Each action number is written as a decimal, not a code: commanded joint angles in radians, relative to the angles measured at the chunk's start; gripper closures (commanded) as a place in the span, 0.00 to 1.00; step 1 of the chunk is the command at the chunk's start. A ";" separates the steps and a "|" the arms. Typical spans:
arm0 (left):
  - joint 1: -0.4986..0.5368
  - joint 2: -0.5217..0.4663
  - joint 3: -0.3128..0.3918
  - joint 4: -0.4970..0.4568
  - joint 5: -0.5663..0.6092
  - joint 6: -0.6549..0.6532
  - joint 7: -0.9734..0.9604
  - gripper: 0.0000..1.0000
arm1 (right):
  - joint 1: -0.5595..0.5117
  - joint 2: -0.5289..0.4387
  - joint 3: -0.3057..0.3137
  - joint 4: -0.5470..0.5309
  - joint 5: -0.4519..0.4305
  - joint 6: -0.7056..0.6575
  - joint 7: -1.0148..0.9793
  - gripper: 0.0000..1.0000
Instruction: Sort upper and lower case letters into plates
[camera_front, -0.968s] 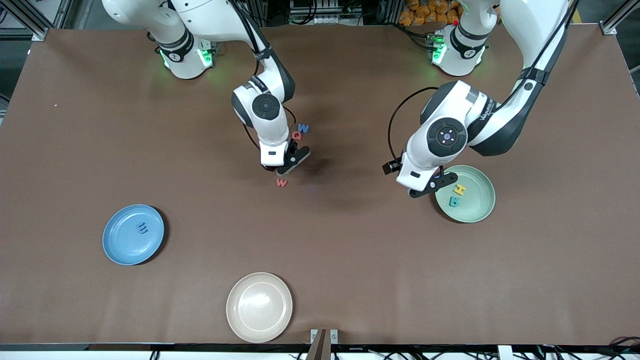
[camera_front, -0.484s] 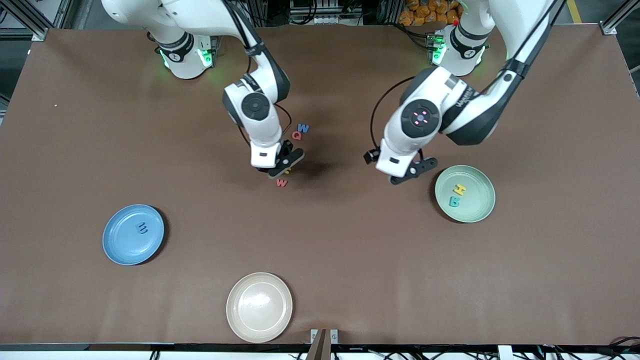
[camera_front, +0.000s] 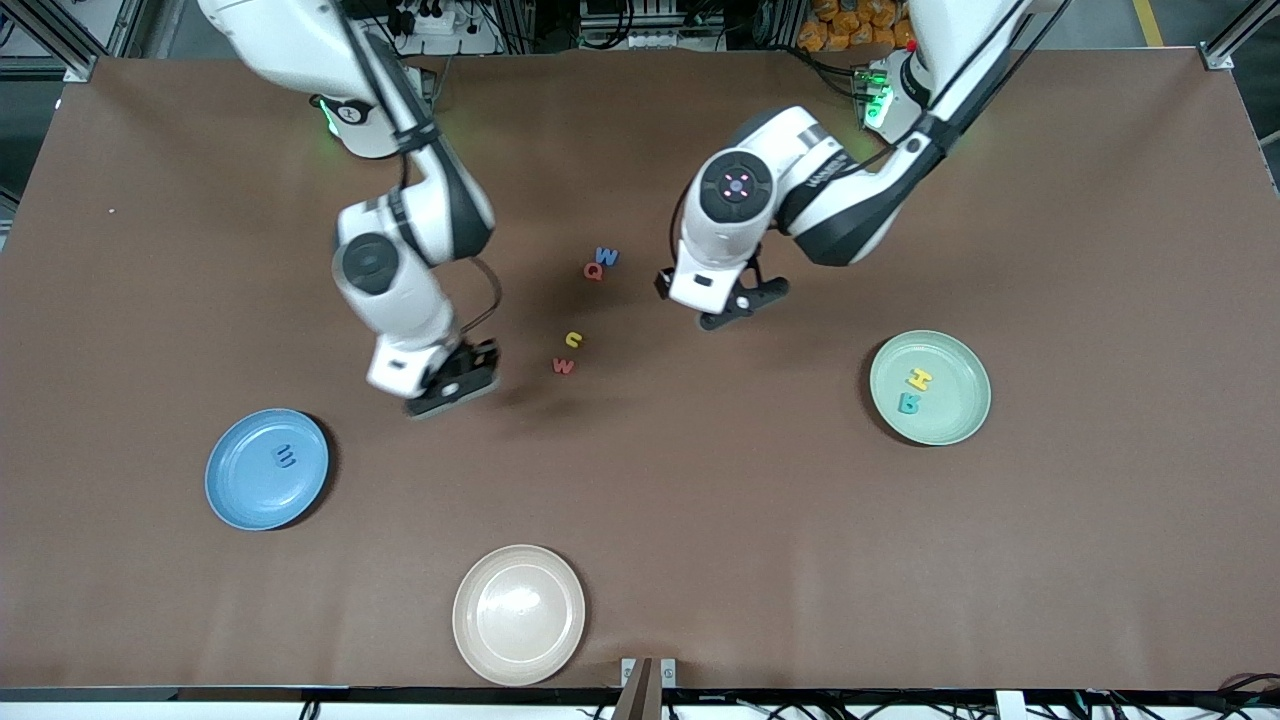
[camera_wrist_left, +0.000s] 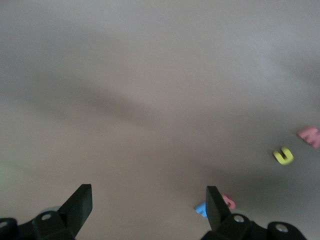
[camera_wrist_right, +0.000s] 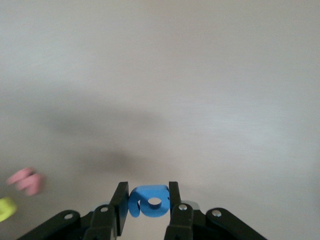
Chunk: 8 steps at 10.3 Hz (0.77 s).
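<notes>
The right claw (camera_front: 452, 383) has left the letter cluster gripping a blue letter (camera_wrist_right: 148, 201), probably lowercase, and now hangs over bare desk (camera_front: 700, 520) between the red w (camera_front: 564, 366) and the blue plate (camera_front: 266, 468). The left claw (camera_front: 738, 303), jaws wide and empty, has swung from the green plate (camera_front: 930, 387) toward Q (camera_front: 593, 271).

Even overhead light, soft shadows — wrist views blurred

Front cam: high, faces robots, whole table (camera_front: 900, 560). Wrist cams: close, looking down past jaws; both share table.
</notes>
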 joint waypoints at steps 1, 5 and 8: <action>-0.092 0.051 0.001 0.014 0.106 0.082 -0.014 0.00 | -0.168 0.013 0.009 0.039 0.009 -0.007 -0.026 1.00; -0.272 0.195 0.002 0.108 0.342 0.158 0.035 0.00 | -0.343 0.054 0.011 0.088 -0.143 -0.006 -0.025 1.00; -0.327 0.235 0.007 0.119 0.375 0.222 0.173 0.00 | -0.382 0.087 0.009 0.115 -0.146 -0.006 -0.023 0.94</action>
